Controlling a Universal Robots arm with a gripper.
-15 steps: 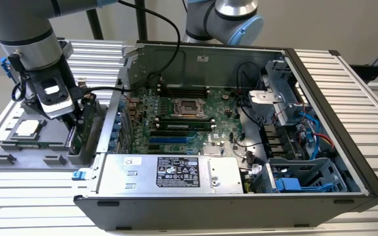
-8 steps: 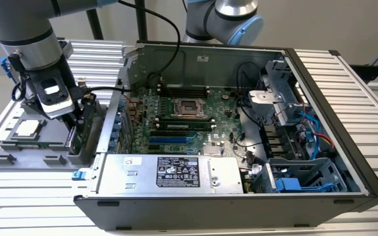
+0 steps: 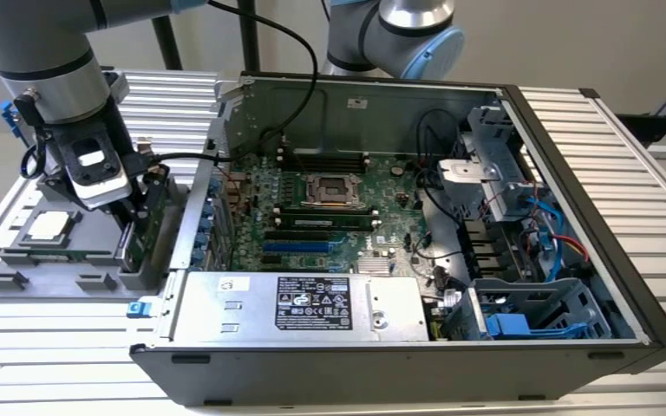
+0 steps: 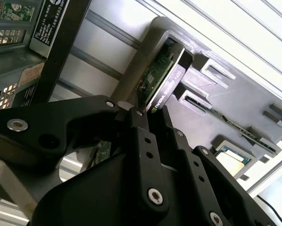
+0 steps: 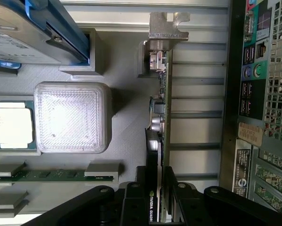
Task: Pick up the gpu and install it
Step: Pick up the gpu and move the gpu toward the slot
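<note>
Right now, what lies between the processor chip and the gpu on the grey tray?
In the first wrist view, a pale square ribbed block lies between the processor chip and the gpu, which stands on edge.

tray (image 3: 27, 270): set at the exterior view's left of the computer case (image 3: 402, 381)
gpu (image 5: 159, 117): stood on edge in the tray
gripper (image 5: 155, 182): closed astride the gpu

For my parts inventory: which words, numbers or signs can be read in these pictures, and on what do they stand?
White label on silver metal power supply box: print too small to read.
White lettering on black edge of flat green gpu card: "NVIDIA QUADRO".
Stickers on grey computer case rear: unreadable.
</note>
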